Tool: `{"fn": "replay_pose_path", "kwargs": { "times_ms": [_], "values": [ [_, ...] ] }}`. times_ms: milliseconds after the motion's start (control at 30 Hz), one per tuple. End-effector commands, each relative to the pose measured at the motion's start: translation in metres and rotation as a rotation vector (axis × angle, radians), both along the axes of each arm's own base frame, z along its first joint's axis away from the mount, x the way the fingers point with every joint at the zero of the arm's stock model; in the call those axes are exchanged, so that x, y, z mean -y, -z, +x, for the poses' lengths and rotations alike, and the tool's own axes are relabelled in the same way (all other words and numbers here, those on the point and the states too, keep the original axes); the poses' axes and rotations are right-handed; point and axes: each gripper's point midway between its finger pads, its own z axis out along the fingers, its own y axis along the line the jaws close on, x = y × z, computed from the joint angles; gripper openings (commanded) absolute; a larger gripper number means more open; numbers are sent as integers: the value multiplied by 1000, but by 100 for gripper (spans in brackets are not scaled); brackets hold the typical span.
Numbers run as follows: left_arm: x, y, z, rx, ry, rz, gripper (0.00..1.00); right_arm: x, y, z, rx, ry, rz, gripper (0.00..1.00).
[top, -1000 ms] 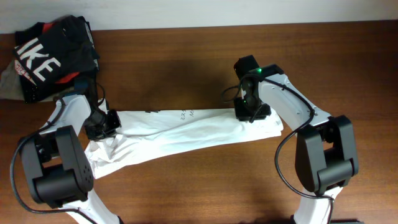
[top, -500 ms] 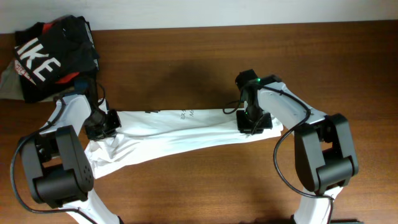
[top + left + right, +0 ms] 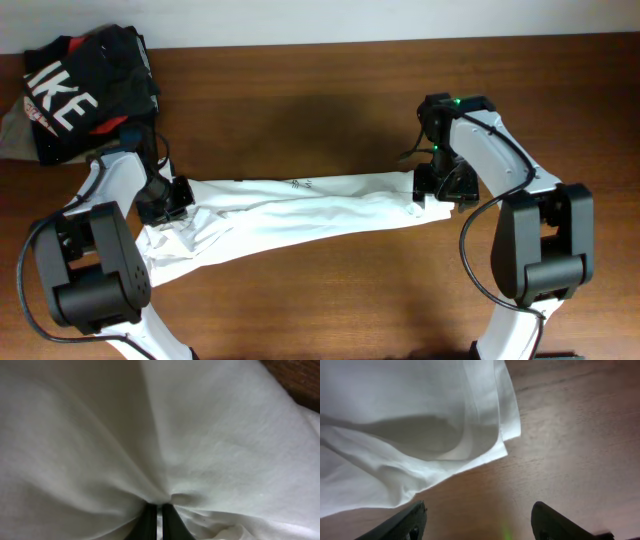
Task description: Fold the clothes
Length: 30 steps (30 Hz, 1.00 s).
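A white garment (image 3: 300, 205) lies stretched in a long band across the table. My left gripper (image 3: 163, 200) is shut on its left end; in the left wrist view the fingers (image 3: 159, 517) pinch a bunched fold of the white cloth (image 3: 200, 435). My right gripper (image 3: 441, 186) is open and empty above the garment's right end. In the right wrist view its fingers (image 3: 480, 522) stand wide apart over bare wood, with the garment's layered corner (image 3: 485, 435) just ahead of them.
A pile of dark clothes with white lettering (image 3: 80, 85) sits at the far left corner of the brown wooden table (image 3: 300, 110). A pale wall runs along the table's far edge.
My right gripper was already partly open above the garment's right end and has moved right, opening wide. The right end now lies flatter and narrower. The left gripper has stayed put.
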Motion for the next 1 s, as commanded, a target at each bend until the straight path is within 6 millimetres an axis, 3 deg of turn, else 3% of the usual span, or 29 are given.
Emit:
{"fn": "replay_pose_path", "kwargs": {
  "times_ms": [0,100,167,233,333,433,600,667,767,867,967],
  "values": [
    [-21,34,-24,-116,7,93,7,-10,-19,30,108,-19,39,75],
    [-21,34,-24,-116,7,92,7,-16,-9,37,131,-96,82,75],
    [-21,34,-24,-116,7,92,7,-17,10,30,102,-97,94,63],
    [-21,34,-24,-116,6,92,7,-16,27,23,90,-111,97,61],
    [-21,34,-24,-116,6,92,7,-18,32,22,92,-120,105,47],
    [-21,34,-24,-116,6,92,7,-18,34,23,100,-122,106,48],
    [-21,34,-24,-115,6,92,7,-17,40,24,111,-122,103,15],
    [-21,34,-24,-116,6,92,7,-16,41,26,122,-119,98,4],
    [-21,34,-24,-116,7,93,7,3,38,28,134,-51,-22,4],
    [-21,34,-24,-116,7,93,7,29,15,26,116,18,-142,4],
    [-21,34,-24,-116,6,92,7,52,-10,33,129,95,-147,4]
  ]
}}
